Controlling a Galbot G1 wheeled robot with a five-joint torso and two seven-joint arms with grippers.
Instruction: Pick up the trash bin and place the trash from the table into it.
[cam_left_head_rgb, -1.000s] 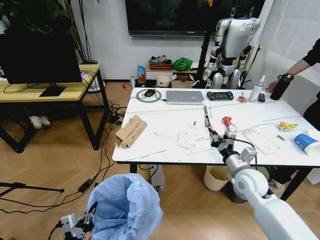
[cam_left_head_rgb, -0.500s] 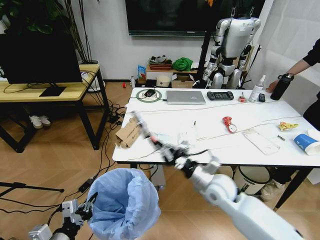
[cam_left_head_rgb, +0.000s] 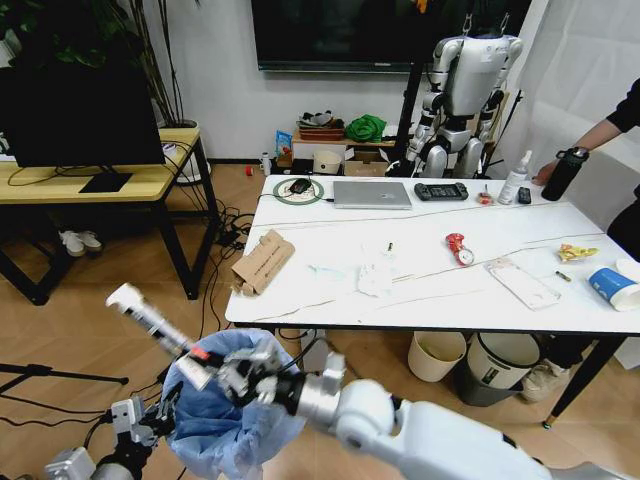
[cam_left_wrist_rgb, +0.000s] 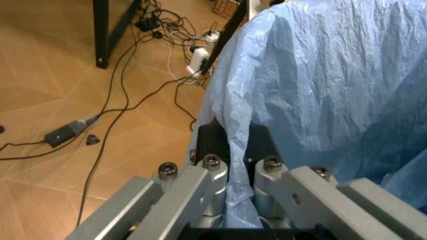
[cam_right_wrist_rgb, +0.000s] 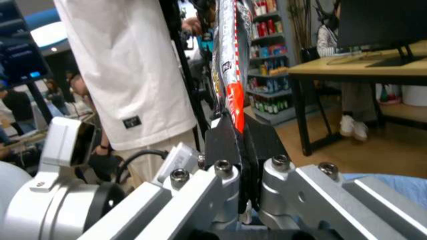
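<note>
Robotics lab: humanoid robot (cam_left_head_rgb: 462, 95), desks

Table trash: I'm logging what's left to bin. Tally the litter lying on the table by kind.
Cardboard: 1
Tissue: 1
Wrappers: 2 (red wrapper, yellow wrapper)
Clear plastic sheet: 1
Paper cup: 1
Total: 6
Not counted: one long wrapper held by the right pincer at the trash bin.

Glossy white arm (cam_left_head_rgb: 440, 445), silver-linked hand (cam_left_head_rgb: 205, 362)
</note>
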